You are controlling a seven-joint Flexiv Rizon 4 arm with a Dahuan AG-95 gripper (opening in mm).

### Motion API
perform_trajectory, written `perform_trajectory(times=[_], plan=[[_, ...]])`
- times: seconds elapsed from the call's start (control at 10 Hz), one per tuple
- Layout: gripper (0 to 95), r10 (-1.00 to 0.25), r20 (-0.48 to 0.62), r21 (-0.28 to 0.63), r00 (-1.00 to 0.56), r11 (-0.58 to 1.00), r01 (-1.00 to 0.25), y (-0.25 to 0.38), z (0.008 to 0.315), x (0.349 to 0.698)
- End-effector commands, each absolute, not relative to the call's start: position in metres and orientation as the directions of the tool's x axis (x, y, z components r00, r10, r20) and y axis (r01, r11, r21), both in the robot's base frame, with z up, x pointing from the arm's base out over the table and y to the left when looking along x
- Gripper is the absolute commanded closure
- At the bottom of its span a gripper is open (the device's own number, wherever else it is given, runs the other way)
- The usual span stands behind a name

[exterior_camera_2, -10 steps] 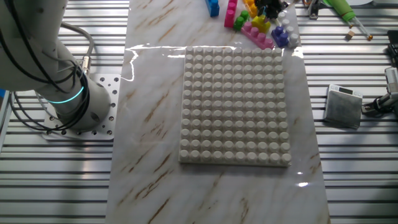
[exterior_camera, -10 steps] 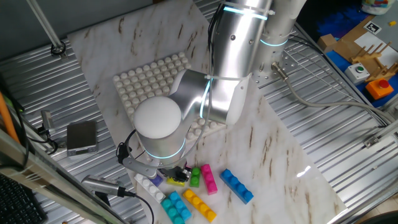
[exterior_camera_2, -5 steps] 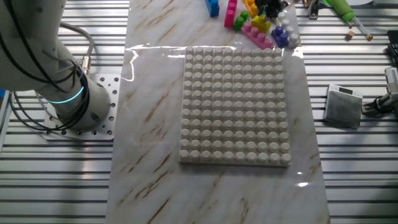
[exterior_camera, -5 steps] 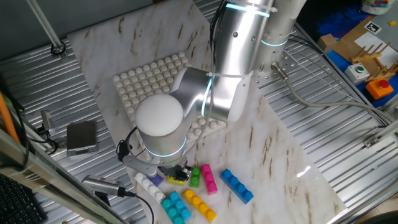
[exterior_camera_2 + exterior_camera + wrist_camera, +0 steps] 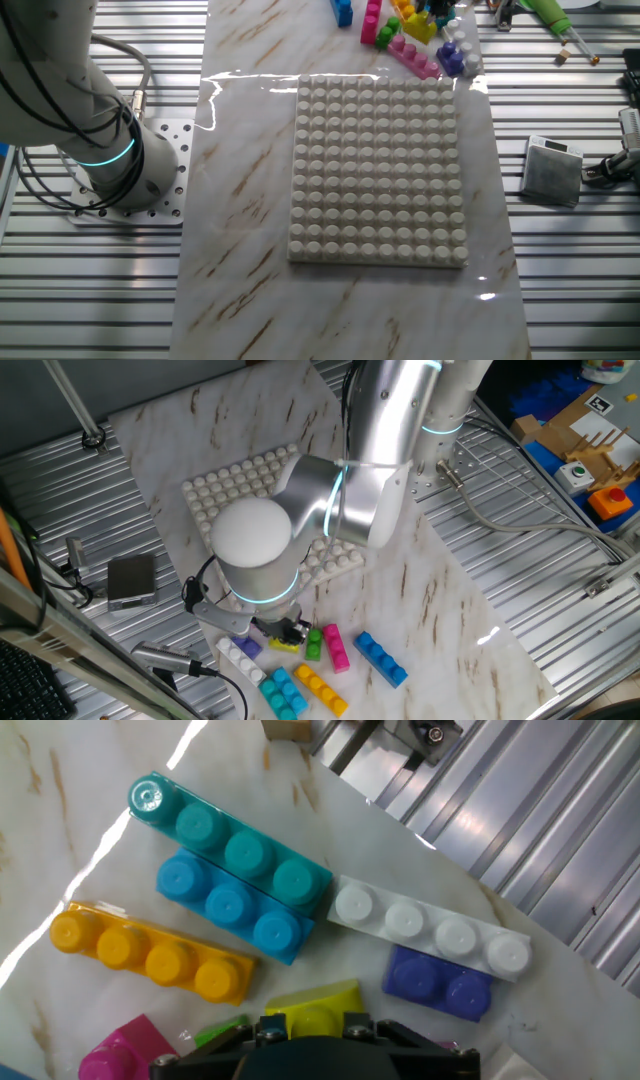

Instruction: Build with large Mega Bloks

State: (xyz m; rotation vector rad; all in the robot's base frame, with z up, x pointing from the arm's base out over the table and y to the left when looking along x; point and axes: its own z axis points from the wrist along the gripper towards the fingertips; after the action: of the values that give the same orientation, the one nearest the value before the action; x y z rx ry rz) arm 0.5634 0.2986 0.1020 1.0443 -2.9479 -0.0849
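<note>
Short yellow brick (image 5: 312, 1005) sits at my gripper (image 5: 315, 1038); I cannot tell whether the jaws clamp it.

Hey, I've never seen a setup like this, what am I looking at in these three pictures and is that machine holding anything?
This is one silver robot arm at a marble-patterned table. Two pictures come from fixed cameras on different sides of the table; the third is shot from a camera on the arm's hand, looking down along its fingers. A big white studded baseplate lies on the table, with nothing built on it. Beside it lies a cluster of studded plastic bricks, among them a long teal brick, a blue brick, an orange-yellow brick and a white brick. The gripper appears to pinch a short yellow brick, but its fingertips are mostly hidden.
</note>
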Motion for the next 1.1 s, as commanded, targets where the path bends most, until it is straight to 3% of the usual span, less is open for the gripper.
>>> perform_trajectory(times=[0.1, 0.6, 1.1], plan=[[95.0, -0.647, 0.003, 0.068, -0.762, 0.761, -0.646, 0.297, 0.112, 0.561], [95.0, -0.756, 0.013, 0.083, -0.654, 0.653, -0.753, 0.242, 0.147, 0.533], [95.0, -0.845, 0.016, 0.071, -0.535, 0.535, -0.842, 0.183, 0.153, 0.504]])
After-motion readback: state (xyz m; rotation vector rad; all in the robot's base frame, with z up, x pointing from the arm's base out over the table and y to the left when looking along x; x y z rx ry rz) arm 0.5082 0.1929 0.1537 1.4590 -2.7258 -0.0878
